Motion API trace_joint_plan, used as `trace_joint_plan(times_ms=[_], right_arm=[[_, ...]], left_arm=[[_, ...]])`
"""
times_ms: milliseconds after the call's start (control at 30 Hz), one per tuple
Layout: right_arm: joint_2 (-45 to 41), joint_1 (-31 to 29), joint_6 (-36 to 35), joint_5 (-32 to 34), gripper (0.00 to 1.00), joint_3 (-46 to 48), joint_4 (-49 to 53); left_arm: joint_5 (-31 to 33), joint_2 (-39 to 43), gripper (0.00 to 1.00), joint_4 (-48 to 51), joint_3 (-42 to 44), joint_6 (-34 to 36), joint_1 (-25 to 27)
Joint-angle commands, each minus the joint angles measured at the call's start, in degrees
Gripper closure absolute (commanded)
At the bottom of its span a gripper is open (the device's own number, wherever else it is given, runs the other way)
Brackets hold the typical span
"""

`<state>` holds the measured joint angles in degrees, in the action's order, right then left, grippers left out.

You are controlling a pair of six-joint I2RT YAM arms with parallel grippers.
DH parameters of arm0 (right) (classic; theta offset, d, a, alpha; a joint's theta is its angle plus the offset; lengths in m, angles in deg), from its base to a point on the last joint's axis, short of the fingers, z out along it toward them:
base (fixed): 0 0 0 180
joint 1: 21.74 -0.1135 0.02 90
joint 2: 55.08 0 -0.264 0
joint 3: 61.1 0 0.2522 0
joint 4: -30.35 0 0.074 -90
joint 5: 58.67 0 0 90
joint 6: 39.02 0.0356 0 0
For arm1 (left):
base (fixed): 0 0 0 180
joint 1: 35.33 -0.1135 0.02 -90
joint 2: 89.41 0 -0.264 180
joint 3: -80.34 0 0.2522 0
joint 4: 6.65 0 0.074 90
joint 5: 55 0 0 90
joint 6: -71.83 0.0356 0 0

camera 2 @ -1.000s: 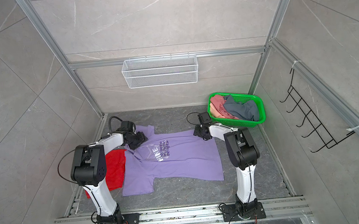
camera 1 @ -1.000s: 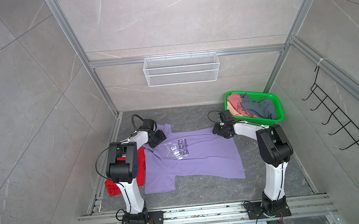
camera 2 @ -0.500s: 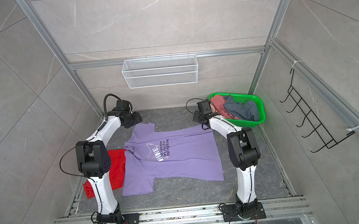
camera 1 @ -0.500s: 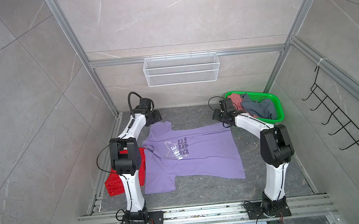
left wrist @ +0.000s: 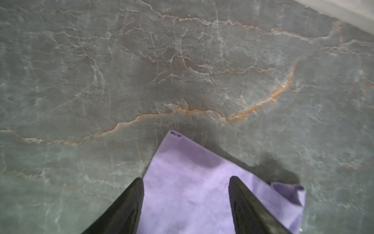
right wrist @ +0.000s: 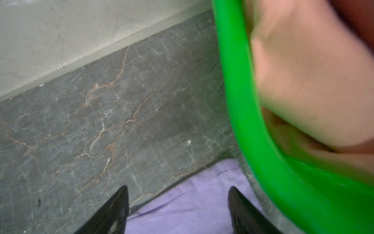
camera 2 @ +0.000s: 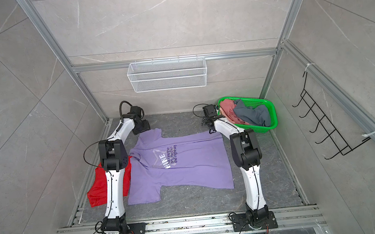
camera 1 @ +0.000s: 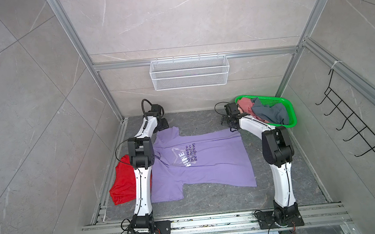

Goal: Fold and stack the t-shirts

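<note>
A lavender t-shirt [camera 1: 209, 166] with white star print lies spread flat on the dark marble floor in both top views. My left gripper [camera 1: 163, 124] hovers over its far sleeve. In the left wrist view the sleeve [left wrist: 192, 192] lies flat under the open left gripper [left wrist: 186, 182], with nothing pinched. My right gripper [camera 1: 224, 120] hangs over the far hem corner, beside the basket. In the right wrist view that right gripper [right wrist: 178, 189] is open over the loose hem [right wrist: 182, 206]. A red t-shirt [camera 1: 122, 181] lies crumpled at the left, partly hidden by the left arm.
A green mesh basket [camera 1: 291, 113] at the back right holds a pink shirt [camera 1: 246, 106] and a grey-blue one [camera 1: 272, 112]; its rim [right wrist: 242, 101] is close to the right fingers. A white wire basket [camera 1: 189, 72] hangs on the back wall, a black hook rack [camera 1: 356, 126] on the right wall.
Both grippers have moved toward the back wall, and the right one has risen. The right jaws have widened. The shirt's far edge has shifted a little toward the back wall.
</note>
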<state>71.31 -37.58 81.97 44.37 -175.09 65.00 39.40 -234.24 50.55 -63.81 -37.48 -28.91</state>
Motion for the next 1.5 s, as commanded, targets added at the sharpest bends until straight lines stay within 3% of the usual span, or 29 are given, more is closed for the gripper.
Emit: trace_joint_plan(times_ms=[0, 167, 300, 533, 733, 933, 1033, 1233, 1367, 1467], right_arm=[[1.8, 0.5, -0.9, 3.4, 0.22, -2.1, 2.4], [3.5, 2.5, 1.0, 3.5, 0.21, -3.4, 4.4], [4.9, 3.5, 2.1, 2.7, 0.21, -4.8, 6.7], [5.7, 3.5, 2.4, 4.4, 0.22, -5.3, 8.7], [9.1, 3.5, 2.6, 3.0, 0.25, -9.3, 11.3], [9.6, 3.6, 5.0, -0.8, 0.27, -7.2, 10.4], [10.5, 3.5, 5.1, -1.7, 0.33, -7.2, 10.9], [12.9, 3.4, 5.3, -1.1, 0.55, -9.4, 15.3], [13.3, 3.3, 5.2, -1.4, 0.82, -9.7, 15.9], [11.8, 3.3, 4.0, -1.3, 0.94, -8.9, 13.8]], left_arm=[[0.7, -1.3, 0.31, 1.0, -2.7, 0.2, -0.9], [0.7, -4.9, 0.40, 1.8, -6.5, -0.6, -0.9], [-0.5, -7.0, 0.60, 3.7, -9.5, -1.4, -0.8], [-1.3, -4.8, 0.99, 1.9, -5.7, -2.2, -0.8], [-1.7, -0.8, 1.00, -1.0, -1.1, -2.2, -0.8], [-3.3, 1.7, 1.00, -2.0, 0.8, -2.0, -0.9], [-5.0, 3.7, 1.00, -4.1, 3.5, -2.4, -0.8], [-6.1, 6.9, 1.00, -6.2, 6.8, -2.5, -0.9], [-6.6, 8.2, 1.00, -6.8, 7.8, -2.3, -0.9], [-6.6, 8.4, 1.00, -6.8, 8.1, -1.9, -0.9]])
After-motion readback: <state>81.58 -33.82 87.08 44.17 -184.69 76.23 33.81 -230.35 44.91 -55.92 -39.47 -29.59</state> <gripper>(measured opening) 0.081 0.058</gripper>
